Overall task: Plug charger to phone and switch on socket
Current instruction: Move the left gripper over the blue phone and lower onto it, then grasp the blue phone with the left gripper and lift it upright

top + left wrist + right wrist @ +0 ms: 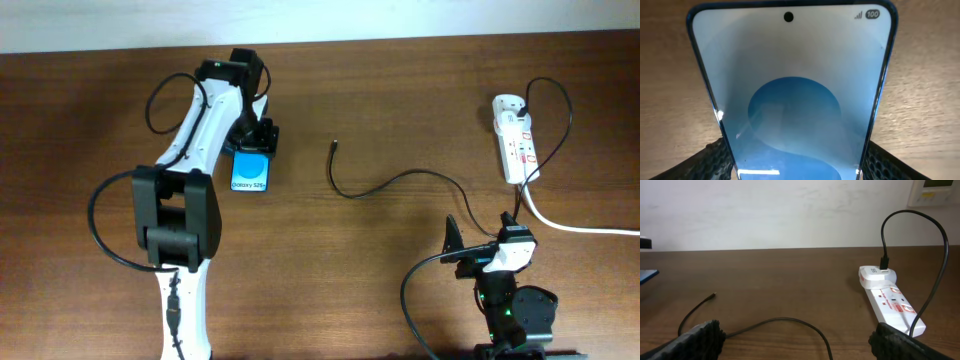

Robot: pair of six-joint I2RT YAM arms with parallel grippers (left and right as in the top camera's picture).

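The phone (250, 172) is held above the wooden table with its blue screen up; it fills the left wrist view (790, 75). My left gripper (254, 140) (795, 150) is shut on the phone, one finger against each long edge. The charger cable (390, 182) curves across the table, and its plug tip (335, 146) (712, 296) lies free to the right of the phone. The white socket strip (515, 140) (890, 302) lies at the far right, the cable plugged in at its far end. My right gripper (482, 252) (800, 340) is open and empty over the cable (790, 321).
A thick white power cord (570, 225) runs from the strip to the right edge. A blue corner of the phone (647, 275) shows at the left of the right wrist view. A pale wall stands behind the table's far edge.
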